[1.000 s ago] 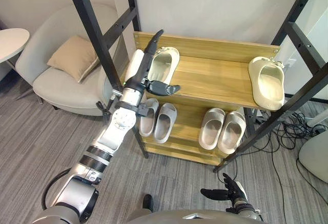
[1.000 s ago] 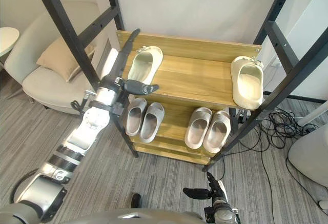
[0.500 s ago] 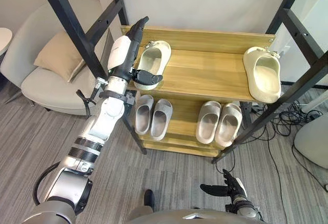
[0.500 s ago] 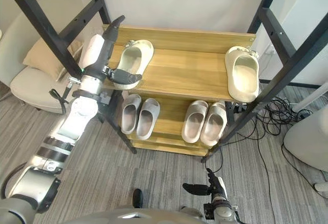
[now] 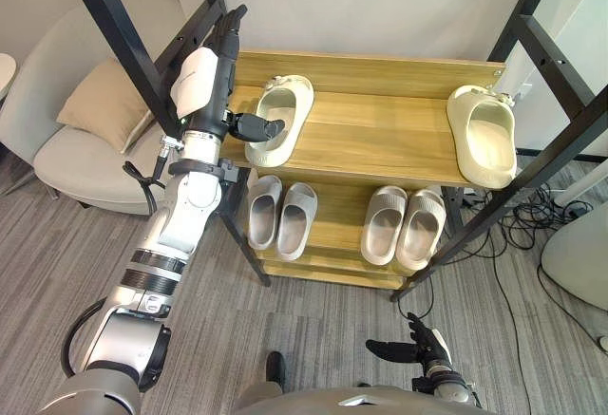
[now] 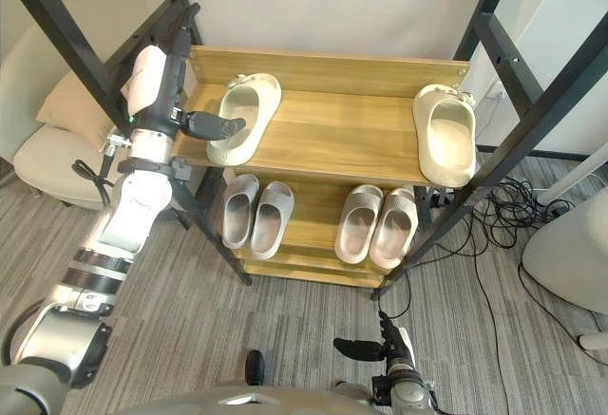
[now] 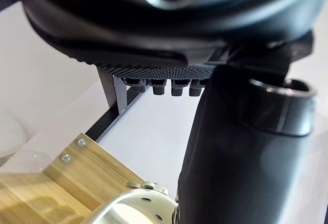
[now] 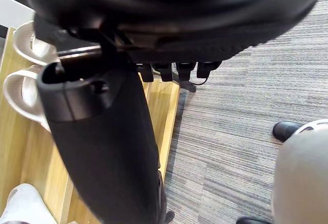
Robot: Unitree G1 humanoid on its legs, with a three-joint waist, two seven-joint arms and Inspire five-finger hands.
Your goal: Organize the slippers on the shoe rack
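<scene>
Though unheld, slipper (image 5: 278, 119) just beside left hand (image 5: 201, 87).

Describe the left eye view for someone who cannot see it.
The robot's left hand reaches to the left end of a shoe rack's top shelf, thumb at the edge of a cream slipper. A matching slipper lies at the shelf's right end, and two grey pairs sit on the shelf below. The right hand hangs open near the carpet.
</scene>
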